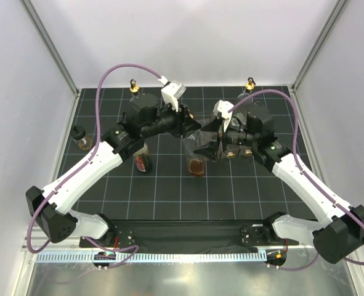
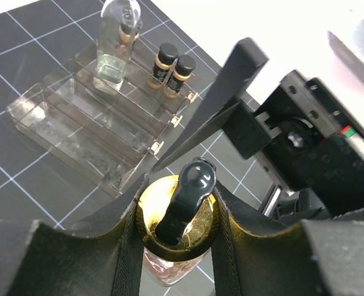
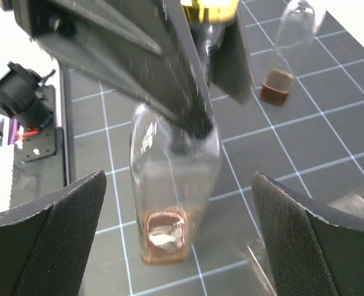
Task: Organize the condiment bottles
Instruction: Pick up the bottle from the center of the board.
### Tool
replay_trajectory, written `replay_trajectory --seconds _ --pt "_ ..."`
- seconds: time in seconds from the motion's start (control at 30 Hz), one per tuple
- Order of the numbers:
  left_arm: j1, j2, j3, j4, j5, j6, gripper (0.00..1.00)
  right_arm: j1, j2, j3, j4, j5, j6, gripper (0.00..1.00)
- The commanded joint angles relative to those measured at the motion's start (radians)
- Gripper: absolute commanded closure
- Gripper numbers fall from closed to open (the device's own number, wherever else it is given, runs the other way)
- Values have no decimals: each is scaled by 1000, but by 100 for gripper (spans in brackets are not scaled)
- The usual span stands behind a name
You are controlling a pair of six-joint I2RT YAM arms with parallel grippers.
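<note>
Left wrist view: the left gripper (image 2: 177, 216) is clamped on the gold pourer neck of a tall clear bottle (image 2: 169, 271) directly beneath it. The right gripper (image 3: 175, 209), jaws spread wide, is just beside that bottle's body. Farther out, a clear rack (image 2: 77, 123) holds a second tall clear bottle (image 2: 113, 55) and two small dark bottles (image 2: 164, 65).

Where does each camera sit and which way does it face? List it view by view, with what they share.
Top external: above and behind the bases, looking down at the table; both arms show, left gripper shut on the held bottle, right gripper open.
Left wrist: looks down past its own fingers onto the bottle's gold top, clear rack beyond.
Right wrist: faces the same bottle between its own open fingers.
Shared: all three show the held bottle.
</note>
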Motion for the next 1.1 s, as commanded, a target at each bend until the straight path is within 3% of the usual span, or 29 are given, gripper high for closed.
replay_trajectory --seconds 0.0,0.27,0.33,0.43,0.47,0.53,0.6,0.63,0.7,0.8,0.83,0.93,1.07 --pt "-14 -45 13 90 -5 -26 100 18 26 16 101 -10 76 0" --pt "-24 -44 27 93 -12 -34 100 67 69 18 143 -25 105 1" --pt "-26 -44 27 96 -12 -35 100 67 73 18 152 -27 116 8" --pt "-26 -44 25 98 -14 -40 100 67 81 18 154 -54 120 26" --pt "-27 -44 25 99 -14 -45 100 67 83 19 155 -65 122 39" --pt "-27 -42 25 102 -9 -51 100 66 89 21 157 -93 125 51" --pt "-27 -45 22 105 -6 -57 100 67 96 21 154 -112 119 76" --pt "-27 -45 22 105 -3 -57 100 67 96 21 142 -123 108 96" --pt "-27 -54 19 105 -5 -58 99 67 92 16 126 -143 81 96" --pt "-27 -77 7 107 -18 -71 73 66 73 15 63 -188 15 96" --pt "-27 -85 -2 105 -18 -71 49 61 66 13 53 -189 -1 96" --pt "-27 -125 -24 107 -24 -75 16 51 29 -11 30 -189 -42 96" --pt "-27 -163 -54 107 -54 -59 3 31 9 -54 16 -186 -77 96"
